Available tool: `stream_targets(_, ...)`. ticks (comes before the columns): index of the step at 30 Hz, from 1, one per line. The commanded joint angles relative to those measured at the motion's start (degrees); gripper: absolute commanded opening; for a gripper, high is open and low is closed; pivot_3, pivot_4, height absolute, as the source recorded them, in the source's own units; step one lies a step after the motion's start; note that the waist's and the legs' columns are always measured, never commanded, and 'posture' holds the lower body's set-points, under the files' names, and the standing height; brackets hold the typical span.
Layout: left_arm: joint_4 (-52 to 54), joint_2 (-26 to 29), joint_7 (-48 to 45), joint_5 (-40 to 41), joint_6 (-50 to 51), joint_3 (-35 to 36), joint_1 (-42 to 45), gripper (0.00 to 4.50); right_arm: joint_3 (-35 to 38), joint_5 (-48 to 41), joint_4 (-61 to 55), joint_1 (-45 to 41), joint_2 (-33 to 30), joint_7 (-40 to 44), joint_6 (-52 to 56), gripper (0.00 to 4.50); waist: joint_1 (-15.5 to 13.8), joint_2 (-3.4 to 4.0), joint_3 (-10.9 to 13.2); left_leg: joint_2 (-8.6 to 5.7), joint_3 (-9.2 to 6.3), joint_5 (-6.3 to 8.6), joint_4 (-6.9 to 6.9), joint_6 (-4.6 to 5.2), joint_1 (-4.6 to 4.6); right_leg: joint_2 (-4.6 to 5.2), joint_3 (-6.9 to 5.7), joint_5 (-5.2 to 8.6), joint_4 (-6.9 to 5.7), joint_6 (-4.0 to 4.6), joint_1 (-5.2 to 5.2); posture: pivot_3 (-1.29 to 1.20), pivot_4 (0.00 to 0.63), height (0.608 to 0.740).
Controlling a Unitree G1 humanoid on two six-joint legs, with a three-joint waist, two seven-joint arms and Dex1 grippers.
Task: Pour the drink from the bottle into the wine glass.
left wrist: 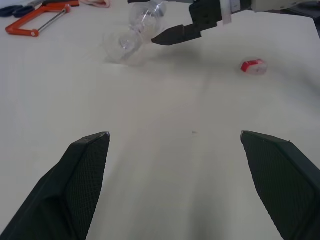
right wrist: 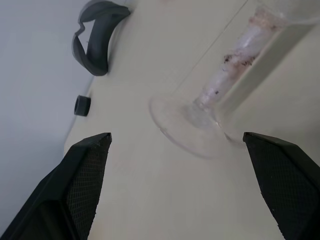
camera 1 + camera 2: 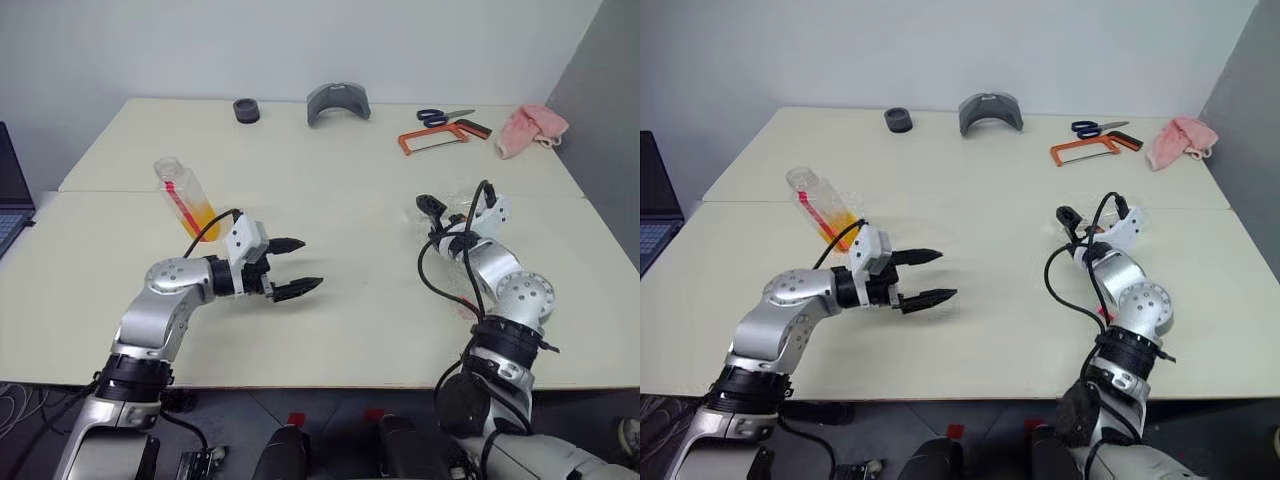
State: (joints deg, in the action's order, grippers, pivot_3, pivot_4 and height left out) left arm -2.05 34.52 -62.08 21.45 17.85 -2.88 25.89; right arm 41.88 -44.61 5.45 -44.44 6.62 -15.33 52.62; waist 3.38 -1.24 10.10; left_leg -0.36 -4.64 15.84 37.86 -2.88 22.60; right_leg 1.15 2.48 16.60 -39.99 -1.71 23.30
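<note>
Head pair overhead; wrist cameras table-level.

Big cream table (image 3: pixel 330 190), seam across middle. Plain white wall (image 3: pixel 300 45) behind. Grey wall (image 3: pixel 610 100) at right. Dark floor (image 3: pixel 330 410) below table edge.

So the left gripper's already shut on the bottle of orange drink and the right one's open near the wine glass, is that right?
Not quite. The left gripper is open and holds nothing; the bottle stands apart behind it, as the left eye view shows. The right gripper is indeed open near the wine glass.
</note>
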Motion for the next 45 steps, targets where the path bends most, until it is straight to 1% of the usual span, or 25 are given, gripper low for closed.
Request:
stream_targets(1, 0.0, 0.4, -0.6, -0.2, -1.2, 0.6, 0.8, 4.49, 0.3, -2.3, 2.9, -1.9, -1.0, -0.5, -4.7, 4.50, 0.0, 0.00, 0.0, 0.02, 0.00, 0.00, -0.01, 0.00, 0.00, 0.00, 0.00, 0.00, 0.00, 0.00, 0.00, 0.00, 0.150, 0.740)
stream_targets(7, 0.3, 0.0, -1.0, -0.1, -2.0, 0.3, 1.6, 4.49, 0.2, -0.8, 15.4, -4.7, -4.3, 0.4, -15.9, 4.50, 0.1, 0.03, 0.0, 0.03, 0.00, 0.00, 0.00, 0.00, 0.03, 0.04, 0.02, 0.00, 0.01, 0.00, 0.00, 0.00, 0.150, 0.740)
stream_targets(10, -0.1, 0.1, -1.3, -0.3, -2.3, 0.3, 1.9, 4.49, -0.1, -0.9, 19.6, -5.6, -5.6, 1.3, -19.6, 4.50, 0.1, 0.05, 0.0, 0.03, 0.02, 0.00, 0.00, 0.00, 0.03, 0.04, 0.03, 0.00, 0.01, 0.00, 0.00, 0.00, 0.150, 0.740)
stream_targets(15, -0.6, 0.1, -1.8, -0.6, -2.7, 0.3, 2.1, 4.49, 0.7, -1.2, 30.0, -8.1, -7.9, 3.5, -26.2, 4.50, 0.3, 0.05, 0.0, 0.03, 0.03, 0.00, 0.01, 0.00, 0.01, 0.03, 0.04, 0.00, 0.01, 0.00, 0.00, 0.00, 0.150, 0.740)
stream_targets(19, -1.2, 0.2, -2.3, -0.4, -3.0, 0.5, 2.6, 4.49, 0.8, -2.1, 36.6, -10.6, -9.2, 5.5, -28.8, 4.50, 0.3, 0.05, 0.0, 0.03, 0.04, 0.00, 0.03, 0.00, -0.01, 0.02, 0.04, 0.00, 0.01, 0.00, -0.04, 0.00, 0.150, 0.740)
stream_targets(21, -1.6, 0.5, -2.9, -0.5, -3.3, 0.5, 2.8, 4.50, 1.1, -2.3, 39.9, -11.8, -9.9, 6.2, -30.2, 4.12, 0.4, 0.04, 0.0, 0.03, 0.04, 0.00, 0.03, 0.00, -0.01, 0.01, 0.04, 0.00, 0.01, 0.00, -0.04, 0.00, 0.150, 0.740)
stream_targets(23, -2.3, 0.6, -3.3, -0.8, -3.8, 0.6, 3.1, 4.50, 1.4, -2.2, 43.4, -13.0, -10.8, 7.2, -32.0, 3.60, 0.4, 0.05, 0.0, 0.04, 0.04, 0.00, 0.03, 0.00, -0.02, 0.00, 0.04, 0.00, 0.01, 0.00, -0.04, 0.00, 0.150, 0.740)
stream_targets(25, -2.8, 0.7, -3.5, -1.0, -4.2, 0.5, 3.3, 4.50, 1.7, -2.1, 46.8, -14.0, -11.8, 8.3, -33.6, 2.93, 0.5, 0.05, 0.0, 0.04, 0.04, 0.00, 0.02, 0.00, -0.02, 0.00, 0.04, 0.00, 0.01, 0.00, -0.04, 0.00, 0.150, 0.740)
stream_targets(26, -3.1, 0.7, -3.6, -1.2, -4.4, 0.5, 3.4, 4.50, 1.8, -1.9, 48.6, -14.5, -12.3, 8.8, -34.5, 2.48, 0.6, 0.05, 0.0, 0.03, 0.05, 0.00, 0.02, 0.00, -0.02, -0.01, 0.04, 0.00, 0.01, 0.00, -0.04, 0.00, 0.150, 0.740)
stream_targets(28, -3.5, 0.6, -3.7, -1.5, -4.8, 0.5, 3.5, 4.50, 1.8, -1.7, 51.3, -15.2, -13.2, 9.8, -35.9, 1.77, 0.7, 0.05, 0.0, 0.03, 0.05, 0.00, 0.01, 0.00, -0.02, -0.02, 0.04, 0.00, 0.01, 0.00, -0.04, 0.00, 0.150, 0.740)
stream_targets(31, -3.8, 0.5, -3.8, -1.8, -5.2, 0.6, 3.4, 4.50, 1.3, -1.7, 53.0, -15.8, -13.7, 11.6, -35.9, 0.71, 0.9, 0.05, 0.0, 0.05, 0.02, 0.00, 0.01, 0.00, -0.01, -0.01, 0.03, 0.00, 0.01, 0.00, -0.04, 0.00, 0.150, 0.740)
stream_targets(32, -3.7, 0.4, -3.7, -1.8, -5.2, 0.6, 3.2, 4.50, 0.7, -1.6, 52.4, -15.8, -13.5, 12.6, -35.2, 0.44, 0.9, 0.05, 0.0, 0.06, 0.02, 0.00, 0.01, 0.00, -0.01, 0.00, 0.03, 0.00, 0.00, 0.00, -0.04, 0.00, 0.150, 0.740)
stream_targets(33, -3.6, 0.4, -3.7, -1.8, -5.3, 0.7, 3.0, 4.50, 0.0, -1.5, 51.5, -15.7, -13.3, 13.5, -34.4, 0.26, 0.9, 0.05, 0.0, 0.07, 0.01, 0.00, 0.01, 0.00, 0.00, 0.02, 0.03, 0.00, 0.01, 0.00, -0.04, 0.00, 0.150, 0.740)
stream_targets(35, -3.4, 0.4, -3.6, -1.8, -5.4, 0.8, 2.6, 4.50, -3.0, 0.3, 47.9, -14.7, -12.5, 15.5, -33.7, 0.26, 0.9, 0.06, 0.0, 0.10, -0.03, 0.00, 0.01, 0.00, 0.04, 0.04, 0.02, 0.00, 0.03, 0.00, -0.06, 0.00, 0.150, 0.740)
stream_targets(37, -3.3, 0.5, -3.4, -1.8, -5.4, 1.0, 2.2, 4.50, -8.0, 3.9, 42.6, -12.6, -11.7, 17.6, -33.8, 0.26, 1.1, 0.07, 0.0, 0.11, 0.00, 0.00, 0.01, 0.00, 0.04, 0.06, 0.06, 0.00, 0.03, 0.00, -0.05, 0.00, 0.150, 0.740)
stream_targets(41, -3.4, 0.4, -3.0, -1.9, -5.5, 1.3, 1.6, 4.50, -21.4, 14.3, 31.8, -5.1, -10.9, 23.2, -36.6, 0.26, 1.3, 0.09, 0.0, 0.13, -0.04, 0.00, -0.02, 0.00, 0.04, 0.05, 0.04, 0.00, 0.03, 0.00, -0.01, 0.00, 0.150, 0.740)
stream_targets(45, -3.3, 0.3, -2.5, -1.8, -5.3, 1.5, 1.0, 4.50, -28.9, 19.0, 24.5, 1.7, -10.0, 25.3, -34.8, 0.25, 1.3, 0.08, 0.0, 0.13, -0.08, 0.00, 0.01, 0.00, 0.03, 0.06, 0.04, 0.00, 0.03, -0.01, -0.02, 0.00, 0.150, 0.740)
